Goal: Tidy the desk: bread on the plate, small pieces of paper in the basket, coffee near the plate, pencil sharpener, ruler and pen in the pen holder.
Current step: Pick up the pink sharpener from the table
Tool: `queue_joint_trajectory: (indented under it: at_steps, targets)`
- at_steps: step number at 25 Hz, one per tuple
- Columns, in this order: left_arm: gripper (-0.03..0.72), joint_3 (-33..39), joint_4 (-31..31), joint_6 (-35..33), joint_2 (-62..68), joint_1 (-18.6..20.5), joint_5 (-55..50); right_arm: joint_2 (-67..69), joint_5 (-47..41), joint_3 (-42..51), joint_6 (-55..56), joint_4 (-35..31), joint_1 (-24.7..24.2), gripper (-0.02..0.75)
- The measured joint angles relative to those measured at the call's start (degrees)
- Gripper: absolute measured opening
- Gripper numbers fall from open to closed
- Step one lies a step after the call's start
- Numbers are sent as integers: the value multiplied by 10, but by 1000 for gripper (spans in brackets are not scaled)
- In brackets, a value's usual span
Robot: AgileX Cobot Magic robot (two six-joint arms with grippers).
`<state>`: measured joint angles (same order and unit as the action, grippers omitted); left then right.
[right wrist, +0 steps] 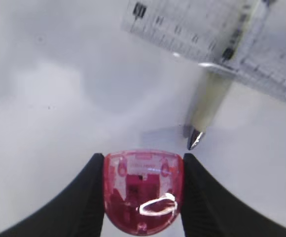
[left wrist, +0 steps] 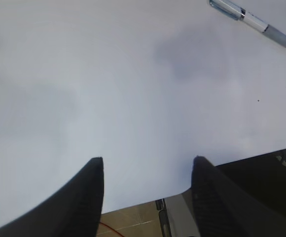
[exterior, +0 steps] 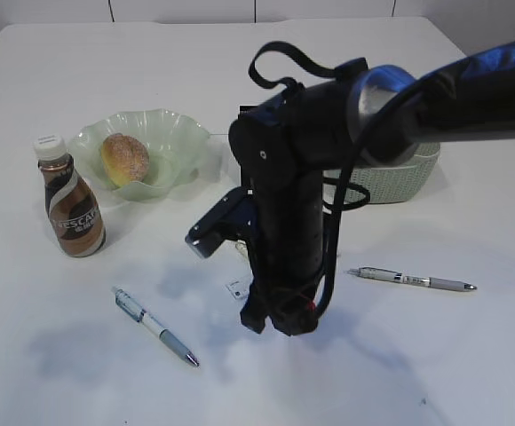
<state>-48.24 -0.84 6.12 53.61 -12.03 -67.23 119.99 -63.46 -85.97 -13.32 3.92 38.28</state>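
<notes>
Desk (exterior: pixel 435 355) plain white; right tool (right wrist: pixel 143 163) grips red sharpener (right wrist: pixel 142 190), left tool (left wrist: pixel 148 165) open, empty.

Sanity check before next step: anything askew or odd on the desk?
Nothing spilled or damaged. One oddity: in the right wrist view the clear ruler lies across a pen, stacked rather than flat on the desk.

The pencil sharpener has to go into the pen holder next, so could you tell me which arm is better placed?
Right: its hand already clamps the red pencil sharpener; the left hand is open over bare desk.
</notes>
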Motion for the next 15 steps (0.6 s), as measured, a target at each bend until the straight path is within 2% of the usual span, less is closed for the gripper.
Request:
queue_joint_trajectory:
  at_steps: [1,2,4,15]
  targets:
    - [395,0,0,0,0,0,0,0,0,0,0,0,0,335]
    - [395,0,0,0,0,0,0,0,-26,-46,1,1,0,335]
    - [395,0,-1,0,0,0,0,0,-35,-81,6,1,0,335]
    - [395,0,-3,0,0,0,0,0,-41,-236,17,7,0,335]
